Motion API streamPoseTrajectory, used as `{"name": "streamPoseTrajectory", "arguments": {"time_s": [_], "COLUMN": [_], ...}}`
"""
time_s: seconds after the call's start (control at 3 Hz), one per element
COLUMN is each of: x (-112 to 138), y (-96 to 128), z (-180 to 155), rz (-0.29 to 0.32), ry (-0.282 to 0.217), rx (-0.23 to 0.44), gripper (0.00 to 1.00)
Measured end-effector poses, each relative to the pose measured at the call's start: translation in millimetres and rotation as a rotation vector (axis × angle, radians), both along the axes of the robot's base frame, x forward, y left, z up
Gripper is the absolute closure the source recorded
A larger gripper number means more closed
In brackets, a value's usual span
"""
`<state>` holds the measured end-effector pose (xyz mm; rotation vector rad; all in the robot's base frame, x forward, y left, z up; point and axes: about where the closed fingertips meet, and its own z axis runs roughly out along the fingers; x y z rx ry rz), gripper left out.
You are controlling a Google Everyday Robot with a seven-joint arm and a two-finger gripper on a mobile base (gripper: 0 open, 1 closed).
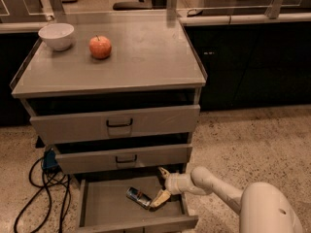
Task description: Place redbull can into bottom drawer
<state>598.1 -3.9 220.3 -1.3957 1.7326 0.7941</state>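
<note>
1. The gripper (157, 187) is low at the front of the cabinet, below the front right corner of the tabletop (146, 57), and reaches from the right over the right part of the bottom drawer (104, 213)
2. Its fingers (160, 198) are spread wide and hold nothing: one points up toward the middle drawer (124, 158), the other slants down into the tray
3. The redbull can (138, 197) lies on its side, slanted, on the flat floor of the bottom drawer, a little right of its middle; its right end is at the tip of the lower finger, and whether the two touch I cannot tell
4. The bottom drawer stands pulled out past the fronts of the middle drawer and the top drawer (116, 124)
5. On the tabletop a white bowl (56, 35) sits near the back left corner, and a red apple (100, 47) stands just beside it to the right, not touching it
6. The pale arm (218, 188) runs from the gripper down to the right, to the rounded robot body (269, 210)
7. Dark cables (46, 191) lie on the speckled floor below the tabletop's left edge
</note>
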Motion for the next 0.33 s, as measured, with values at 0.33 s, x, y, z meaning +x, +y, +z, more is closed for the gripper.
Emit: {"name": "streamPoseTrajectory", "arguments": {"time_s": [0.33], "x": [0.0], "y": [0.0], "z": [0.0], "rz": [0.0], "ry": [0.0], "rx": [0.0], "gripper": [0.0]}}
